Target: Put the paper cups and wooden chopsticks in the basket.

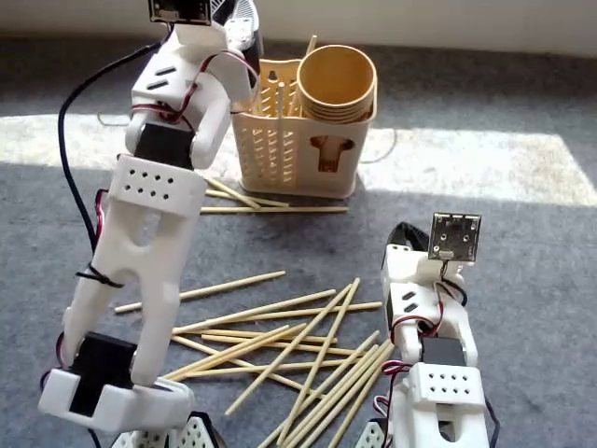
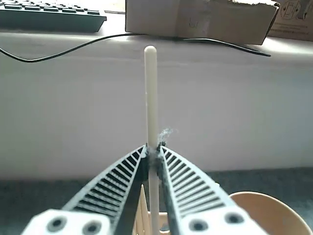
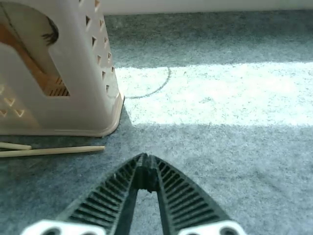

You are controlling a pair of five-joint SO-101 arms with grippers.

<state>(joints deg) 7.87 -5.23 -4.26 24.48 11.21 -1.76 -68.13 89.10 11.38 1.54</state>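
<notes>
Clamps a wooden chopstick (image 2: 150, 98) upright in the left gripper (image 2: 152, 149), seemingly over the basket (image 1: 280, 159) holding the paper cups (image 1: 336, 79). Rests the right gripper (image 3: 145, 159) pinched together, empty, nearby. Could miss the rim if released off-centre.

Cream basket (image 1: 289, 154) with triangular holes; tan cups (image 1: 336, 84); pale wood chopsticks (image 1: 254, 312); grey surface (image 1: 527, 308); left claw (image 2: 153, 148) pale grey and right claw (image 3: 145, 160) black, both ribbed; arms (image 1: 149, 233) white.
</notes>
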